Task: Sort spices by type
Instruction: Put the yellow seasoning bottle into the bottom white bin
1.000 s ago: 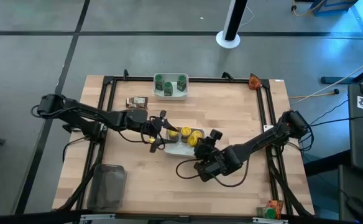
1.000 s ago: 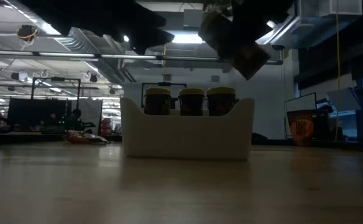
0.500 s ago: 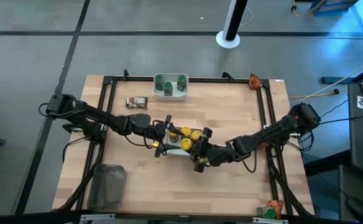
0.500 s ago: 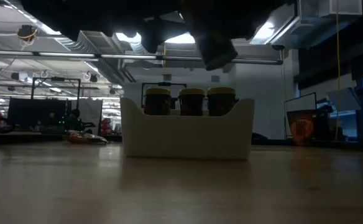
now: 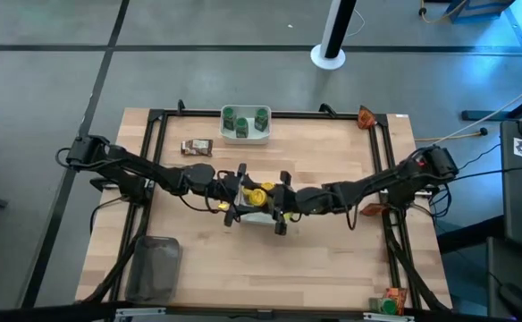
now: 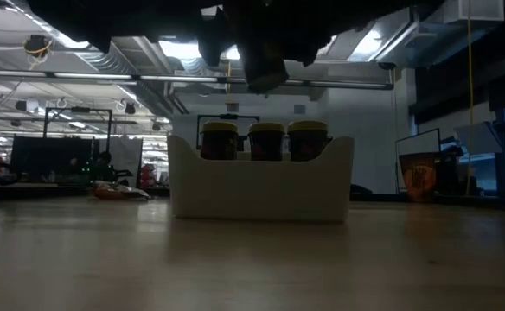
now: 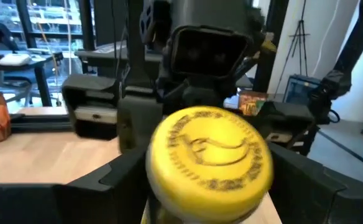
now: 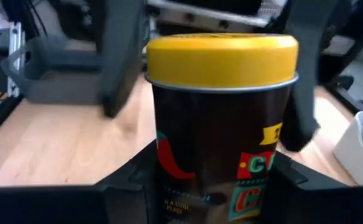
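Yellow-capped jar (image 8: 222, 118) clamped upright between the fingers of the right gripper (image 5: 282, 199), hanging just above the white bowl (image 5: 254, 215) with three like jars. Looks light, rigid, slick-sided; best pinched across the dark body under the cap rim. Left gripper (image 5: 235, 193) just opposite, spread wide around the same yellow cap (image 7: 209, 155), not pinching.

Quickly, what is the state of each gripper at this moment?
Left gripper: open, its fingers on either side of a small yellow-capped jar over the white rectangular bowl.
Right gripper: shut on the same dark yellow-capped spice jar.
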Motion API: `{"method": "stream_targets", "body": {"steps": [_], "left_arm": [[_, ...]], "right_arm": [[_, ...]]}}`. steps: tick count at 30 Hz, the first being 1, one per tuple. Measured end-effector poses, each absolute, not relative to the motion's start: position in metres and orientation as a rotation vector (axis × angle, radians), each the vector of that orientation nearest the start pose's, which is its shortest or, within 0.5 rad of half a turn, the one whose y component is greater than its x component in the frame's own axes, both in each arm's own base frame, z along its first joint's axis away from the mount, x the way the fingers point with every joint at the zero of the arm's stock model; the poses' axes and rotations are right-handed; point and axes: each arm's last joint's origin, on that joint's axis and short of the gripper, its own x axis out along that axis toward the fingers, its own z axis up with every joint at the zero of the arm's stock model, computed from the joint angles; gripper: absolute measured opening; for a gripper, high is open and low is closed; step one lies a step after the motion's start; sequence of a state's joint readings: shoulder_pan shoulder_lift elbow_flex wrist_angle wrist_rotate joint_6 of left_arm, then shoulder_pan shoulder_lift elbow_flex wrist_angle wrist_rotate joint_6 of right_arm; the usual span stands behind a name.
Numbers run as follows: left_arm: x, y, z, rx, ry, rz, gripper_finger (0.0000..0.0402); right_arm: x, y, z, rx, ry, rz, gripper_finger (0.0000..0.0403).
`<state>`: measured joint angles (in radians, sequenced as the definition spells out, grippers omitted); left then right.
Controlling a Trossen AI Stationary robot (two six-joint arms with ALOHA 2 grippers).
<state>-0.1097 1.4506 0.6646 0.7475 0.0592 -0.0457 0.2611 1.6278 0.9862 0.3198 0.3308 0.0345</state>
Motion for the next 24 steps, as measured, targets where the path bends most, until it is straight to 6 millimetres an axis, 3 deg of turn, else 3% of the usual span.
{"method": "stream_targets", "body": {"steps": [7, 16, 24], "left_arm": [[0.2984, -0.0349, 0.2314, -0.041, 0.037, -0.173, 0.0263], [0.2984, -0.0345, 0.2309, -0.044, 0.042, -0.164, 0.0198], [0.2982, -0.0347, 0.2301, -0.052, 0.053, -0.172, 0.0186]], "right_arm": [[0.3519, 0.0807, 0.2409, -0.054, 0.258, -0.024, 0.0182], [0.3519, 0.0810, 0.2405, -0.048, 0.260, -0.030, 0.0171], [0.3515, 0.0804, 0.2396, -0.053, 0.265, -0.080, 0.0257]]}}
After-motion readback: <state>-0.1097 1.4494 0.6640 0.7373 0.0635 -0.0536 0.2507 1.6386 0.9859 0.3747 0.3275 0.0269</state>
